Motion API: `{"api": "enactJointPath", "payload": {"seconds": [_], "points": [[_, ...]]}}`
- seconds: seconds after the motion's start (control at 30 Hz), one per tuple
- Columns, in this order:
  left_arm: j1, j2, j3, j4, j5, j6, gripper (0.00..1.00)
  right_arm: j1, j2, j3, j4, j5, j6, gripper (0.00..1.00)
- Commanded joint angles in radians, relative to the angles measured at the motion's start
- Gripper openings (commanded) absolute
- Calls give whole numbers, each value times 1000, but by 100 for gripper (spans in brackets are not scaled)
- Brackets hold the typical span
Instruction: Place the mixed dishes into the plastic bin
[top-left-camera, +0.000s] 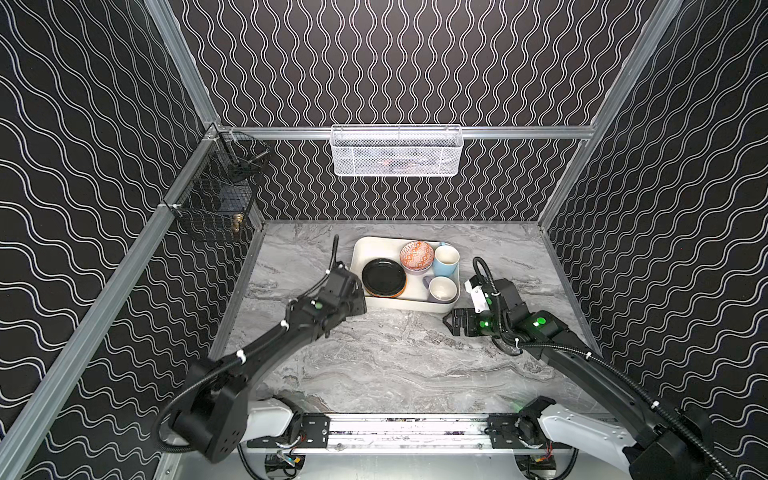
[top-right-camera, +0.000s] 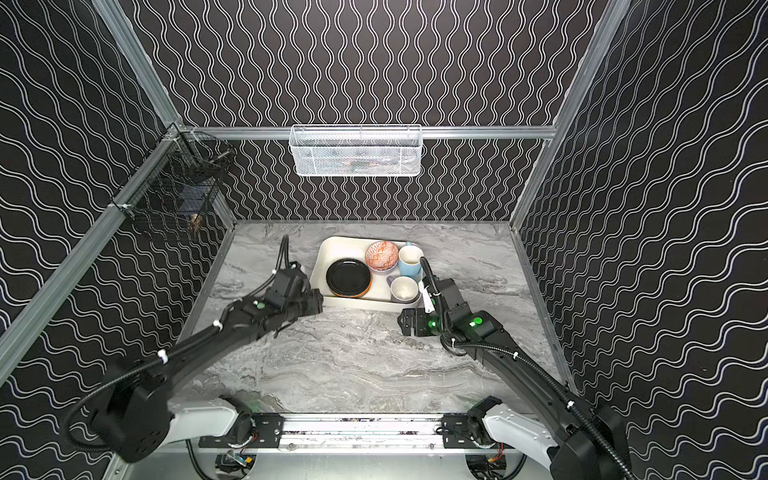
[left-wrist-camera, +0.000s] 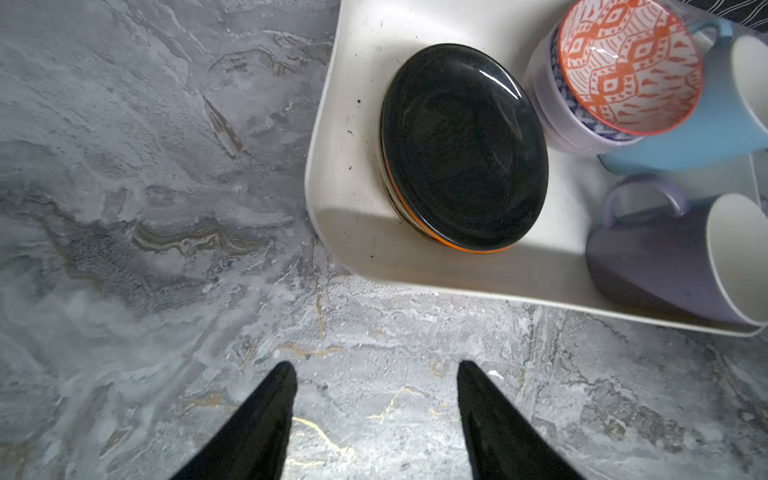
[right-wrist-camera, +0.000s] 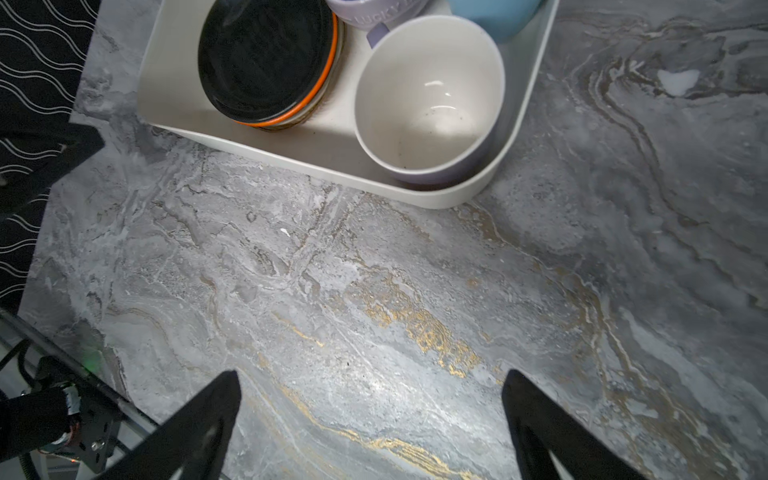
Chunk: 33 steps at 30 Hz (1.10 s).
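Observation:
The cream plastic bin (top-left-camera: 374, 249) sits at the back middle of the marble table. Inside it, a black plate (top-left-camera: 383, 277) tops a stack whose orange plate (left-wrist-camera: 419, 226) shows only as a rim. The orange-white patterned bowl (top-left-camera: 417, 254) nests in a lavender bowl (left-wrist-camera: 552, 116). A light-blue mug (top-left-camera: 445, 260) and a lavender mug (top-left-camera: 442, 289) stand at the bin's right end. My left gripper (left-wrist-camera: 376, 365) is open and empty over the table, by the bin's near left corner. Open and empty too, my right gripper (right-wrist-camera: 372, 376) hangs near the bin's near right corner.
A white wire-mesh basket (top-left-camera: 397, 151) hangs on the back wall, and a black wire basket (top-left-camera: 218, 195) on the left wall. Bare marble table (top-left-camera: 395, 361) stretches from the bin to the front rail. Patterned walls close in three sides.

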Motion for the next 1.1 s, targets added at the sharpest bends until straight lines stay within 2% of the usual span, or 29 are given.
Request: {"api": "enactJointPath", "payload": {"seconds": [0.0, 0.17, 0.3, 0.53, 0.63, 0.7, 0.87, 0.97, 1.07], "points": [[-71, -51, -120, 190, -235, -43, 66, 0, -7, -7, -32, 66, 33, 100], [-145, -62, -252, 356, -353, 7, 66, 1, -29, -24, -39, 117, 63, 100], [-159, -80, -294, 426, -421, 64, 67, 1, -46, -63, -13, 233, 102, 100], [-158, -150, -377, 638, -495, 269, 68, 0, -57, -143, 129, 410, 57, 100], [-158, -176, -424, 711, -571, 303, 68, 1, -94, -222, 276, 406, -13, 100], [-157, -212, -452, 733, -578, 302, 68, 1, -135, -263, 356, 441, -30, 100], [-158, -273, -561, 971, -645, 447, 69, 0, -255, -326, 503, 572, -144, 100], [-155, -231, -586, 1107, -672, 548, 70, -2, -281, -396, 677, 683, -203, 100], [-140, -147, -571, 1193, -701, 640, 69, -6, -224, -455, 913, 779, -258, 100]]}}
